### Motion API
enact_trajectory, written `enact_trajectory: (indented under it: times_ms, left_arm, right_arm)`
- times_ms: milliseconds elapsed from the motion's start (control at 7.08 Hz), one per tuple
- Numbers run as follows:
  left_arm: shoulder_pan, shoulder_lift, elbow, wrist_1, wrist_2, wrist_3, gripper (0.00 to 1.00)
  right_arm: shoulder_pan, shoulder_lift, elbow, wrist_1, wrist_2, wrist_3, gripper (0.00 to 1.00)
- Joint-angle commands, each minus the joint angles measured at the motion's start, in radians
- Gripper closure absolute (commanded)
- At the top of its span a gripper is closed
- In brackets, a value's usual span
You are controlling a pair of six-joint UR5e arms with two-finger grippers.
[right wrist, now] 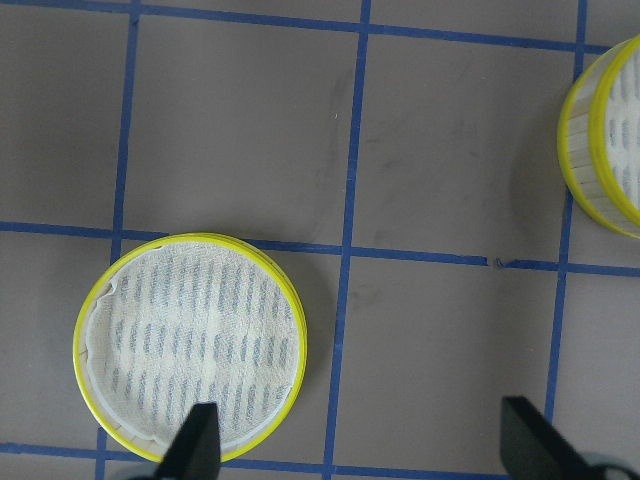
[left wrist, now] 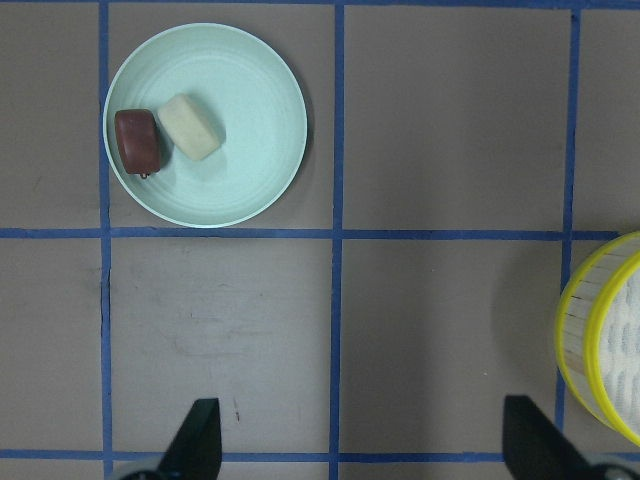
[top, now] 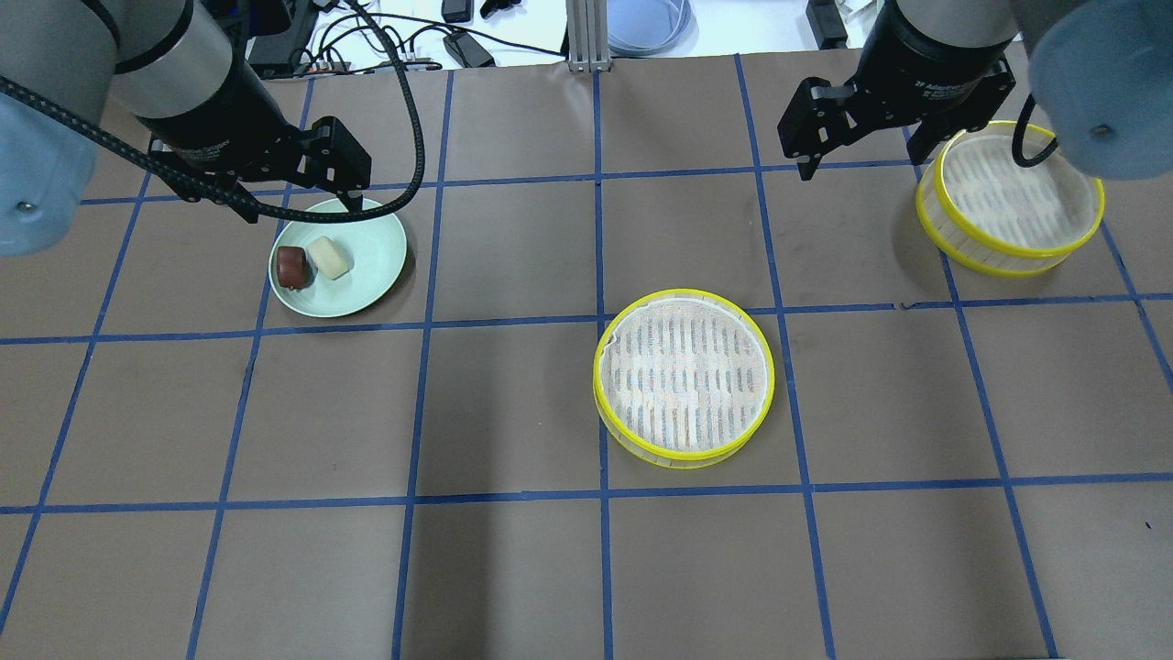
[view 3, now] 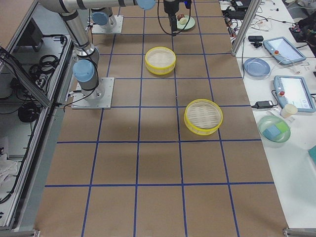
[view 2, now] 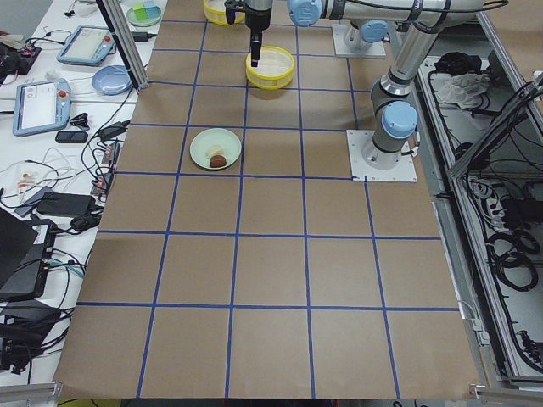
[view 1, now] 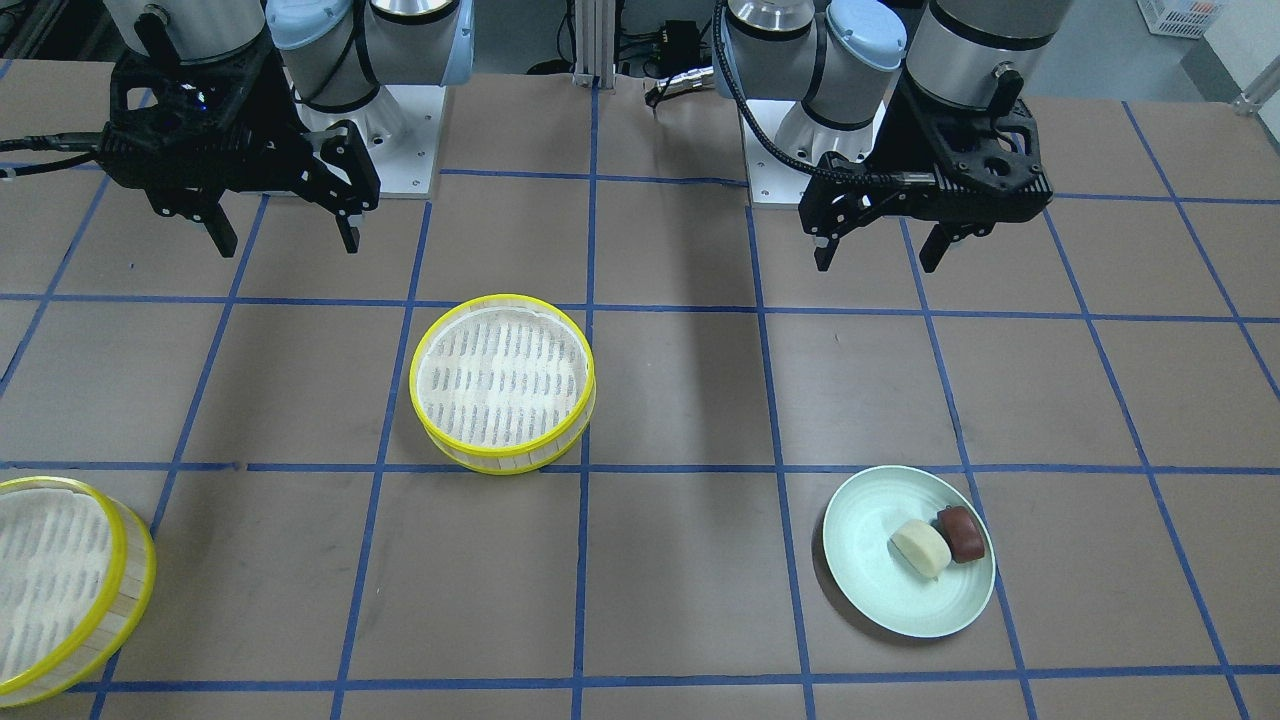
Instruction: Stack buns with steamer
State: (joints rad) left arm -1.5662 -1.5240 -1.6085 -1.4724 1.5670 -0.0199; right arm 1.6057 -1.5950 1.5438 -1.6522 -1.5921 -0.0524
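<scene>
Overhead exterior is showing the brown paper-covered worktop (top: 513,412) crossed by blue tape lines (view 1: 700,467), with both arms hanging above it on the robot's side. The left claw (view 1: 877,262) is hovering released, jaws spread wide and gripping nothing, back from the robot-side rim of the round pale green plate (view 1: 870,590). In the left wrist view the plate is lying well ahead of the fingertips (left wrist: 200,435).

The plate is sitting toward the long edge across from the robot. On it the small cream-white bun (view 1: 920,547) and the small dark reddish-brown bun (view 1: 962,533) are lying side by side, touching, the brown one nearer the rim.

The right claw (view 1: 288,245) is likewise hanging released, holding nothing. A round bamboo steamer basket with a yellow rim and white cloth liner (view 1: 502,380) is sitting near the middle of the worktop's width, well apart from the plate and from both claws. A second yellow-rimmed steamer basket (view 1: 55,590) is sitting nearer the long edge across from the robot, toward the right arm's end, well apart from the first.

In the side views wide brown surface is stretching toward both short ends. Beyond the long edge across from the robot a white bench is carrying teach pendants (view 2: 38,106) and a blue dish (view 2: 110,80), and an aluminium post (view 2: 127,42) is rising at the worktop's edge.
</scene>
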Motion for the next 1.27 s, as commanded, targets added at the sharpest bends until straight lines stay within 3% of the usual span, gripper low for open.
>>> enact_trajectory:
  times_ms: [0, 282, 424, 565, 847, 1129]
  left_arm:
    - [0.0, -0.001, -0.001, 0.0, -0.001, 0.0, 0.0]
    - [0.017, -0.027, -0.028, 0.015, 0.004, 0.009, 0.0]
    - [0.064, -0.068, -0.054, 0.147, -0.002, 0.036, 0.0]
    - [0.124, -0.102, -0.057, 0.182, -0.014, 0.076, 0.0]
    - [0.138, -0.3, -0.074, 0.442, -0.032, 0.071, 0.0]
    - [0.14, -0.469, -0.073, 0.551, -0.025, 0.069, 0.0]
  right_arm:
    - [-0.025, 0.006, -0.03, 0.023, -0.006, 0.0, 0.0]
    - [-0.063, 0.0, -0.025, 0.07, 0.003, -0.003, 0.0]
    - [-0.063, 0.001, -0.024, 0.071, 0.004, -0.01, 0.0]
    - [-0.063, 0.001, -0.022, 0.072, 0.001, -0.009, 0.0]
    - [-0.063, 0.001, -0.022, 0.072, -0.005, -0.017, 0.0]
    - [-0.061, 0.0, -0.021, 0.072, -0.002, -0.017, 0.0]
